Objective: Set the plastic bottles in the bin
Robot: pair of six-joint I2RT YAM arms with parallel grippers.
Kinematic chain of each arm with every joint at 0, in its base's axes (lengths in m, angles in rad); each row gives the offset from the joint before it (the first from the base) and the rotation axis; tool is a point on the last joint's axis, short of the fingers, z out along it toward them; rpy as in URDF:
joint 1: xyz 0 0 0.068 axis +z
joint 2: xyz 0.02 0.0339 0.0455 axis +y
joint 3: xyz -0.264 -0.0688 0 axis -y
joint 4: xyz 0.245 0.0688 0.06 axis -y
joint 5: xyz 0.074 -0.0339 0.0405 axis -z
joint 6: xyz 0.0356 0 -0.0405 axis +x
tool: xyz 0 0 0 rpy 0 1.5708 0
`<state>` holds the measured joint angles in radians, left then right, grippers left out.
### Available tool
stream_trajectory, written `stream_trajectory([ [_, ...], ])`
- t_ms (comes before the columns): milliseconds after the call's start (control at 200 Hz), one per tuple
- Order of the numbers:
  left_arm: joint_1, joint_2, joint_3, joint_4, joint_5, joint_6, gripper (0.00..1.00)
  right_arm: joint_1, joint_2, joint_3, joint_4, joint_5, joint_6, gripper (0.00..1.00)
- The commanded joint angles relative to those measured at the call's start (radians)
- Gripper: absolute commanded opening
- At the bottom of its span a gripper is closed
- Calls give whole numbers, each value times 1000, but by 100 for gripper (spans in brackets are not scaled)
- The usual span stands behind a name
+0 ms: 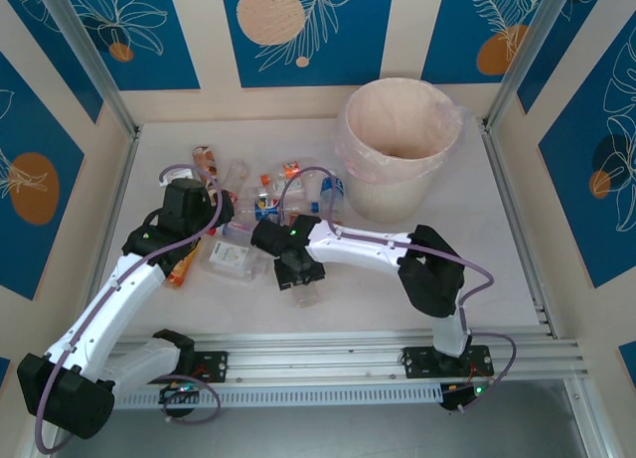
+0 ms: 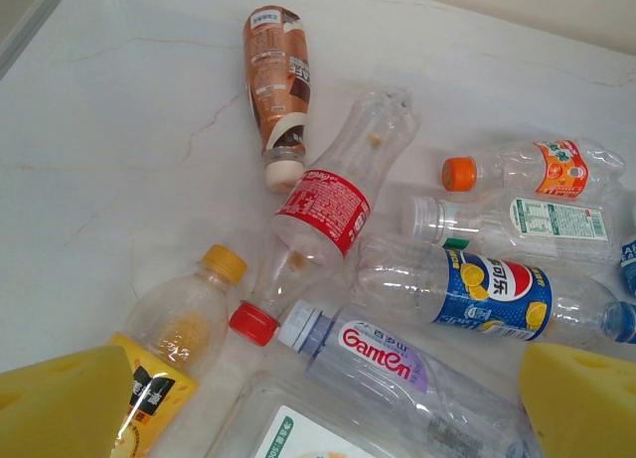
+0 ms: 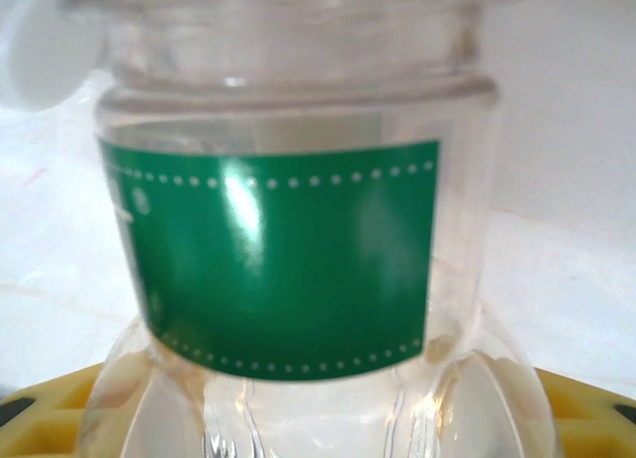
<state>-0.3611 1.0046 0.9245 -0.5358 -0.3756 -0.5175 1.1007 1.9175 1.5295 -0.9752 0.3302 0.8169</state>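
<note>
Several plastic bottles lie in a heap [image 1: 268, 192] left of the bin [image 1: 400, 145], a cream bucket with a thin bag liner at the back right. My left gripper [image 2: 318, 418] hangs open above the heap, its yellow pads [image 2: 60, 403] either side of a clear Ganten bottle [image 2: 397, 364]. Near it lie a red-labelled bottle [image 2: 323, 205], a blue-labelled one [image 2: 492, 289], a brown one [image 2: 275, 76] and a yellow-labelled one [image 2: 174, 349]. My right gripper [image 3: 318, 423] is shut on a clear green-labelled bottle [image 3: 288, 259], held in front of the heap [image 1: 308, 297].
An orange-capped bottle [image 2: 537, 168] and a white-and-green-labelled one [image 2: 517, 220] lie at the heap's far side. A clear flat container [image 2: 288, 428] sits under my left gripper. Metal frame posts [image 1: 94, 66] and walls close in the white table [image 1: 497, 269]. A rail [image 1: 328, 354] runs along the near edge.
</note>
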Motion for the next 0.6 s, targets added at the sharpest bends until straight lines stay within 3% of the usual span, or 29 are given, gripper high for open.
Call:
stream_trajectory([
  [0, 4, 3, 23, 8, -11, 4, 99, 7, -81, 16, -63, 34, -48, 33],
  [290, 4, 3, 27, 6, -14, 4, 100, -16, -257, 93, -62, 160, -141, 29],
  [595, 4, 11, 30, 13, 0, 5, 100, -174, -341, 278, 62, 349, -411, 28],
])
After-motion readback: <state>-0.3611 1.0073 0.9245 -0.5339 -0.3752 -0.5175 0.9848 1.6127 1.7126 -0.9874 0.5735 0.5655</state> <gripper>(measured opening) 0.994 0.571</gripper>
